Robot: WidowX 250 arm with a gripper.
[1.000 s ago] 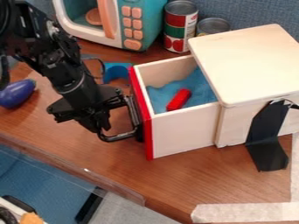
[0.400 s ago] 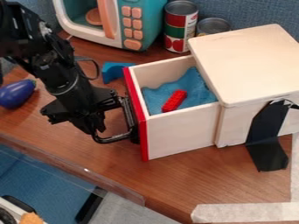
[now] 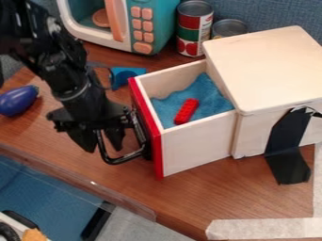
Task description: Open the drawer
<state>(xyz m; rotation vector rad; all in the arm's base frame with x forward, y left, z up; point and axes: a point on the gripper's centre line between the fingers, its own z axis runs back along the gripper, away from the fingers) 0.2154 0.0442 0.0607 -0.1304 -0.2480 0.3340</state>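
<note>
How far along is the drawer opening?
Done: the drawer stands well out of the wooden box, exposing the blue cloth and red brick.
In hand: the gripper is at the black handle, its fingers spread either side of the bar.
Left: probably just backing off; can't tell if the drawer has more travel.

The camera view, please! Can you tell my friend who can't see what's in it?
A black robot gripper, jaws apart, is at the black handle of an open drawer in a wooden box. The red-fronted drawer holds blue cloth and a red brick. A purple toy eggplant lies on the table.
</note>
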